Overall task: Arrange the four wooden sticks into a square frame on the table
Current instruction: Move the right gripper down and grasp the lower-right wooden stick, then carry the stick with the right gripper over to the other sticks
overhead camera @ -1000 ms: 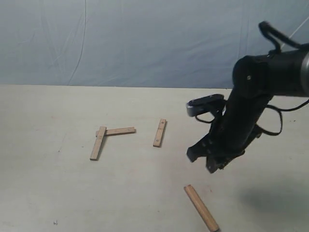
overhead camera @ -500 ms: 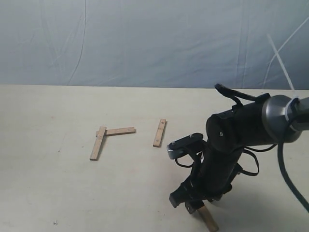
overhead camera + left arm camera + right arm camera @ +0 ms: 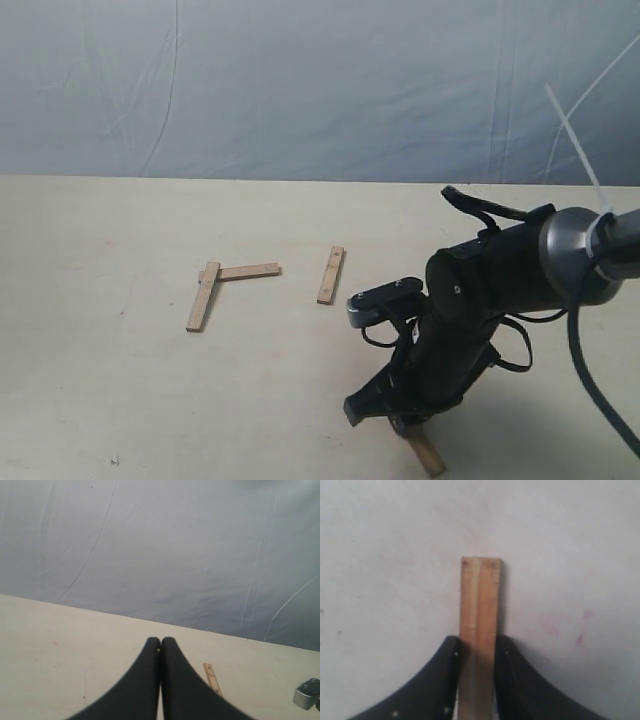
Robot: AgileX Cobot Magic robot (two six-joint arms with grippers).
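Note:
Three wooden sticks lie on the table (image 3: 90, 400) left of centre. One stick (image 3: 203, 296) and another (image 3: 245, 271) meet in an L at their far ends. A third stick (image 3: 331, 275) lies apart to their right and also shows in the left wrist view (image 3: 212, 677). The fourth stick (image 3: 431, 456) lies near the front edge under my right gripper (image 3: 402, 422). In the right wrist view this stick (image 3: 480, 600) runs between the fingers of the right gripper (image 3: 477, 645), which press on both its long edges. My left gripper (image 3: 160, 642) is shut and empty above the table.
A blue-grey cloth backdrop (image 3: 300, 80) rises behind the table's far edge. The right arm's black body (image 3: 490, 290) with its cable (image 3: 590, 370) leans over the front right of the table. A white strap (image 3: 575, 140) hangs at the right.
The right arm has come down from mid-air onto the front stick, and in the last half second sank slightly lower around it. The other three sticks have not moved.

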